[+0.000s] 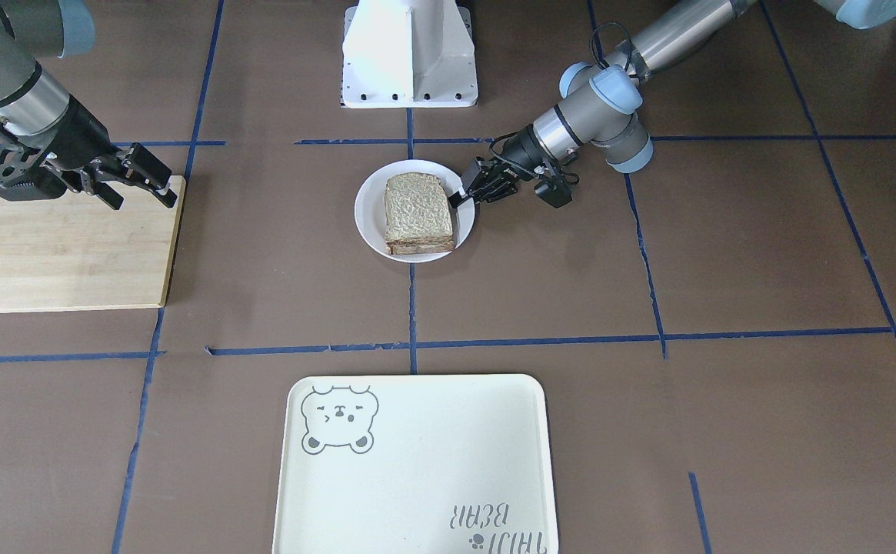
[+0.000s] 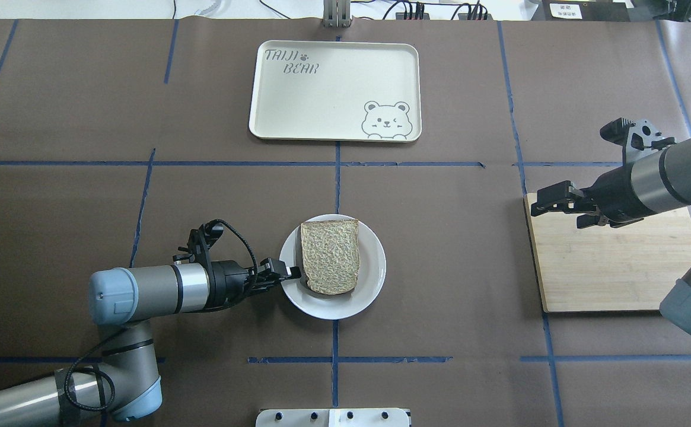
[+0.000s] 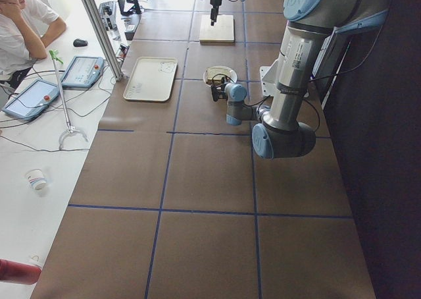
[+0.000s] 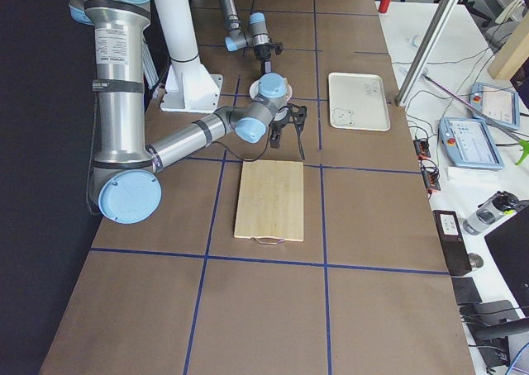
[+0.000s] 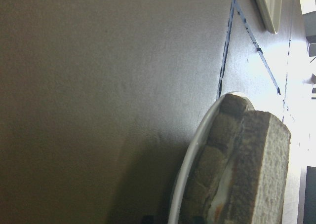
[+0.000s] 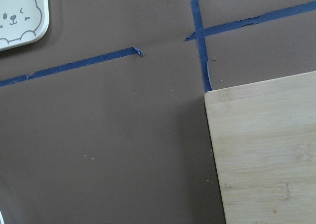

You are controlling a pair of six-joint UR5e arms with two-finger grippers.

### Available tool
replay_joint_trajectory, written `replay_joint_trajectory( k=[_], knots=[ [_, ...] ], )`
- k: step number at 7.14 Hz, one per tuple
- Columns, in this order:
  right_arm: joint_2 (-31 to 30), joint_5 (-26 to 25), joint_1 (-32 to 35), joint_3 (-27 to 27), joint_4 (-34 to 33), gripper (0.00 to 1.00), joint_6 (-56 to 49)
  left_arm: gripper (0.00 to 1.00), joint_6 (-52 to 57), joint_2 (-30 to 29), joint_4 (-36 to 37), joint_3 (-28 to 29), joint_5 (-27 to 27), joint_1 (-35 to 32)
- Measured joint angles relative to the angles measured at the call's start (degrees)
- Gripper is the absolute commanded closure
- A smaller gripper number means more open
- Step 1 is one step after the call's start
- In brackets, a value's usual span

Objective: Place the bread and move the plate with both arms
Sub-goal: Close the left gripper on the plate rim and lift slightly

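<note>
The bread point(image 1: 417, 211) lies flat on the small white plate point(image 1: 367, 211) at the table's middle; they also show in the overhead view, bread point(image 2: 328, 255) on plate point(image 2: 373, 267). My left gripper point(image 1: 459, 198) is low at the plate's rim on the robot's left side, also seen from overhead point(image 2: 289, 273); its jaws straddle the rim and are still partly open, closing on it. The left wrist view shows the rim point(image 5: 190, 160) edge-on with the bread point(image 5: 261, 169) on it. My right gripper point(image 1: 144, 192) is open and empty, above the wooden board's corner point(image 2: 556, 216).
A wooden cutting board point(image 2: 612, 267) lies on the robot's right. A cream bear tray point(image 2: 333, 89) lies at the table's far side, beyond the plate. The white pedestal base point(image 1: 409, 54) stands behind the plate. Blue tape lines cross the brown table cover.
</note>
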Motion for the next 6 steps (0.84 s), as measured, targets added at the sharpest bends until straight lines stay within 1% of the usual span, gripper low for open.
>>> replay_joint_trajectory(
  k=[1, 2, 6],
  knots=[
    [0.0, 0.0, 0.0, 0.0, 0.0, 0.00, 0.0, 0.93, -0.5, -0.1, -0.4, -0.1, 0.0, 0.0],
    [0.1, 0.0, 0.0, 0.0, 0.0, 0.00, 0.0, 0.95, -1.8, -0.4, -1.3, -0.2, 0.1, 0.0],
    [0.1, 0.0, 0.0, 0.2, 0.0, 0.00, 0.0, 0.95, -6.7, -1.3, -5.8, -0.7, 0.3, -0.2]
  ],
)
